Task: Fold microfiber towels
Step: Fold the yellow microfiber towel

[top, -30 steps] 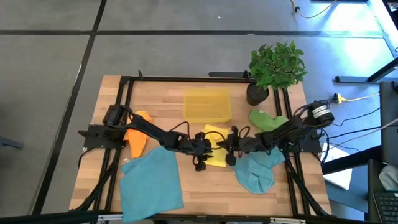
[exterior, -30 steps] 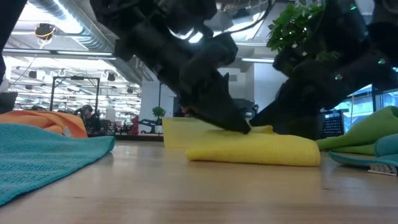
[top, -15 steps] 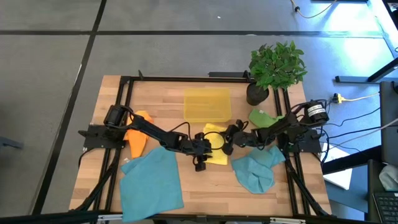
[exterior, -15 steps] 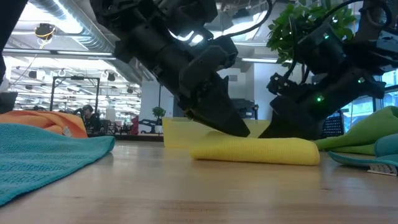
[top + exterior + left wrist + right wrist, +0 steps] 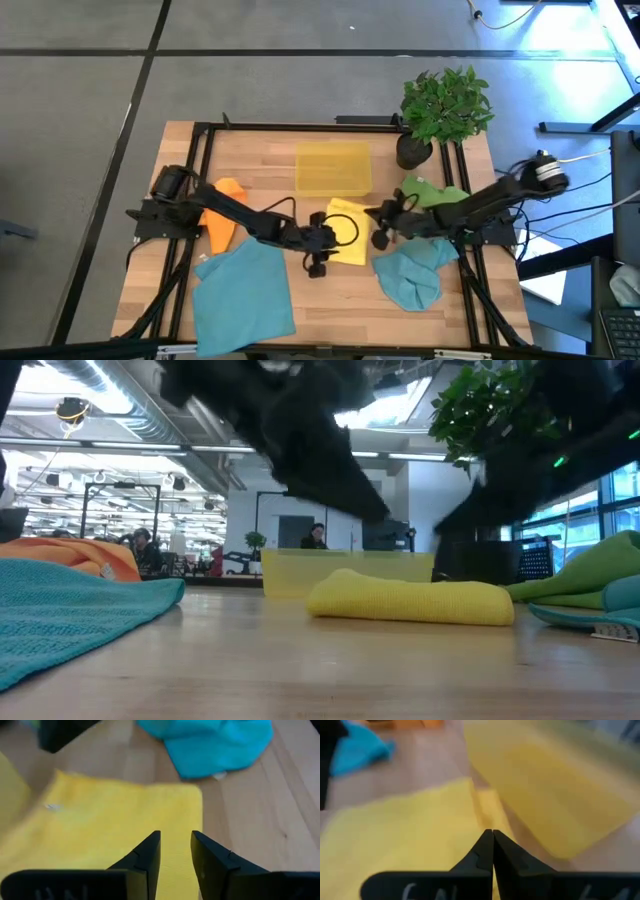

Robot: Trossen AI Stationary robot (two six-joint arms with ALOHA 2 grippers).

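A yellow microfiber towel [image 5: 347, 235] lies folded on the table's middle, flat and low in the low view [image 5: 410, 600]. My left gripper [image 5: 175, 836] hovers just over the towel's left part, open, nothing between its fingers. My right gripper [image 5: 493, 832] hangs shut over the towel's right part, near the yellow bin, holding nothing. Both arms are raised clear of the towel in the low view. An orange towel [image 5: 222, 215], a green towel [image 5: 430, 190] and two teal-blue towels [image 5: 245, 295] [image 5: 410, 275] lie around it.
A translucent yellow bin [image 5: 333, 168] stands just beyond the yellow towel. A potted plant [image 5: 440, 110] is at the far right corner. A black frame [image 5: 300, 126] runs along the table's far and side edges. Bare wood [image 5: 335, 300] shows between the teal towels near the front.
Both grippers have risen off the yellow towel, which stays folded on the table. My left gripper has lifted and drawn slightly toward the table's left. My right gripper has lifted and pulled back toward the far right.
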